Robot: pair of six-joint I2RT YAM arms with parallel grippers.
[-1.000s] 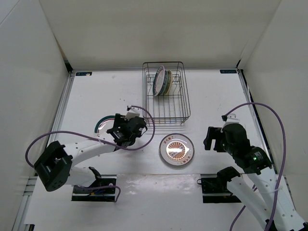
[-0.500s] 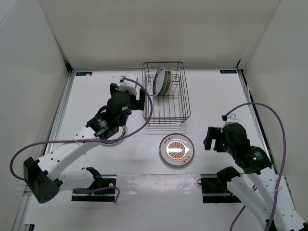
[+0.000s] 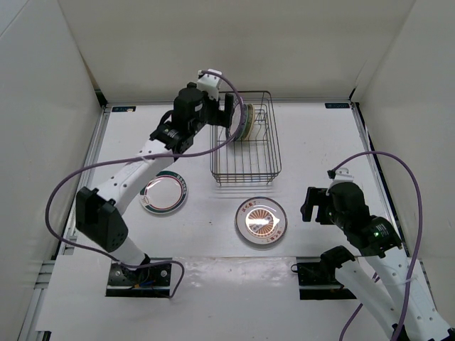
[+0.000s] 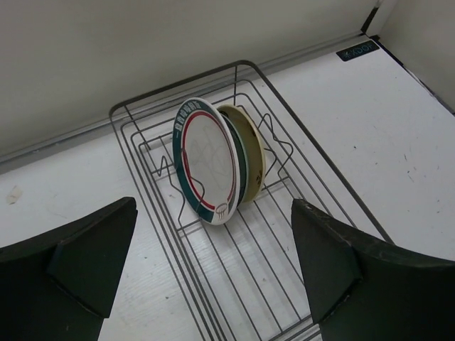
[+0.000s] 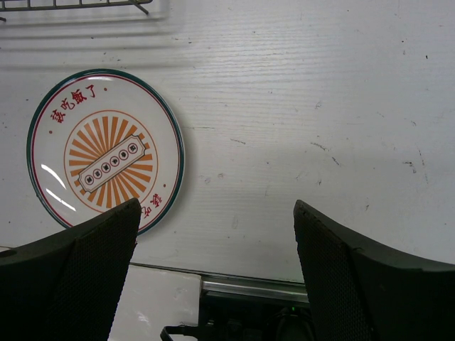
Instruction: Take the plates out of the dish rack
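The dark wire dish rack stands at the back middle of the table and fills the left wrist view. Three plates stand upright in its far end: a white one with teal and red rings, a green one and a yellowish one behind it; from above they show behind the gripper. My left gripper is open and empty, hovering above the rack's far left corner. A sunburst plate lies flat in front of the rack, also in the right wrist view. A green-rimmed plate lies flat at the left. My right gripper is open and empty.
White walls close in the table on three sides. The left arm's purple cable loops over the left half. The table's near edge with a metal rail shows under the right gripper.
My left arm has swung from the green-rimmed plate on the left up and back to the rack's far end, leaving that plate flat on the table. The right arm has not moved.
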